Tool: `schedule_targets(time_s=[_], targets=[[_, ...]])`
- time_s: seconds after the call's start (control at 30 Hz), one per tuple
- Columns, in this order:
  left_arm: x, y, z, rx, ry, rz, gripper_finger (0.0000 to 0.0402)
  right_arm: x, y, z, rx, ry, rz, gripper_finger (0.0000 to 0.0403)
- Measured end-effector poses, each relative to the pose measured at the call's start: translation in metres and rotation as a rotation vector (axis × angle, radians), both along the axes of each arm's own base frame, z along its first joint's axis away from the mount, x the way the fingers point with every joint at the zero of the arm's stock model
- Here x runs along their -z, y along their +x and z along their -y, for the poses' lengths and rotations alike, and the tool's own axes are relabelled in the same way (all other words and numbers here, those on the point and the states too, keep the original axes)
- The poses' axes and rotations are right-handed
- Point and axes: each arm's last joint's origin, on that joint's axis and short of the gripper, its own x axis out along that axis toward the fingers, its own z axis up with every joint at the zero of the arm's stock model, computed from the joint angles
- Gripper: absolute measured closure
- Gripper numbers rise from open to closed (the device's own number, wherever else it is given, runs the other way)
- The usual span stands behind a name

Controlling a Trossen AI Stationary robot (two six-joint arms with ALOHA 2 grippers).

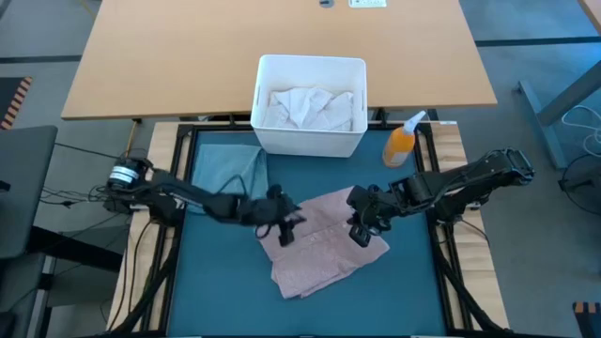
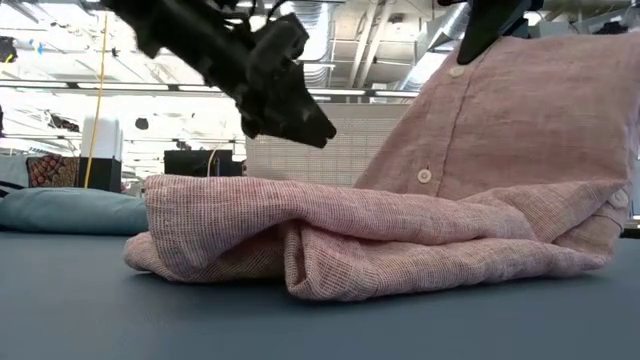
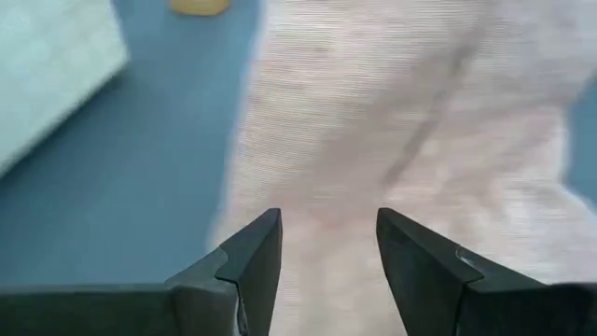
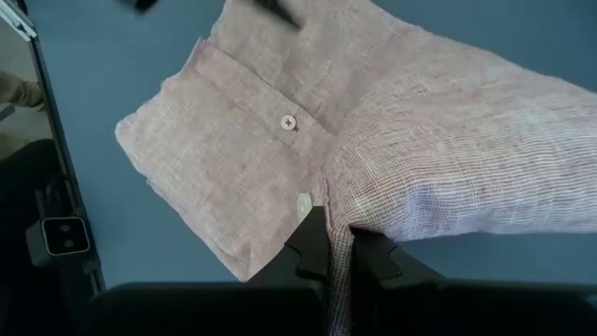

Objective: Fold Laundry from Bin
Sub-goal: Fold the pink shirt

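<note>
Pink shirt [image 1: 324, 242] mid-mat, right gripper [image 4: 338, 245] pinching its raised edge, left gripper [image 3: 326, 247] spread above its left edge, blue mat [image 1: 216, 282] bare in front, bin [image 1: 310, 133] behind holding white cloth [image 1: 310, 106]

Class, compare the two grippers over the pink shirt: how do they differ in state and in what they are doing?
The left gripper is open and holds nothing; the right gripper is shut on the pink shirt. The left gripper hangs over the shirt's left edge; the right gripper lifts a fold at its right side. Both are dark and two-fingered.
</note>
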Motion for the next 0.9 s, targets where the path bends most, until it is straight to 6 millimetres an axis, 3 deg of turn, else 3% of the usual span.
schedule_targets(time_s=[0.17,0.33,0.6,0.9], targets=[[0.029,0.012,0.044,-0.028,-0.048,0.138,0.0235,0.0,0.0,0.0,0.001,0.001,0.002,0.0371],[0.046,0.05,0.078,-0.02,-0.048,0.199,0.0235,0.0,0.0,0.001,0.011,0.005,0.002,0.0371],[0.066,0.107,0.116,-0.008,0.029,0.037,0.0235,0.0,0.001,0.005,0.025,0.006,0.0,0.0371],[0.078,0.14,0.135,0.017,0.1,-0.057,0.0235,0.0,0.002,0.005,0.024,0.009,0.004,0.0371]])
